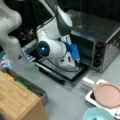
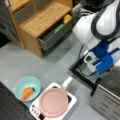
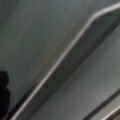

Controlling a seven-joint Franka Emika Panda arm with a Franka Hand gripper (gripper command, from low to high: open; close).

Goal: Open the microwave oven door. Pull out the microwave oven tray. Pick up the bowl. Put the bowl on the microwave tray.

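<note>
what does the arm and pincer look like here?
White rounded arm segments with dark grey joint bands and a glowing blue ring light. Bright blue parts sit at the wrist above the pincer, and a thin black cable loops beside it.

The microwave oven door point(image 1: 63, 71) lies flat on the tabletop point(image 1: 67, 100) before the microwave oven point(image 1: 100, 42). The bowl point(image 2: 27, 88) sits left of the plate point(image 2: 53, 102) in a front view.

Grey counter, wooden shelf unit, dark backdrop

A smooth grey worktop point(image 2: 37, 65) fills both front views. In a front view a light wooden cabinet point(image 2: 42, 17) stands at the top left, with an open grey drawer point(image 2: 53, 37) beneath its top. In a front view its corner point(image 1: 17, 100) sits at the bottom left, under a black backdrop point(image 1: 95, 7)
</note>
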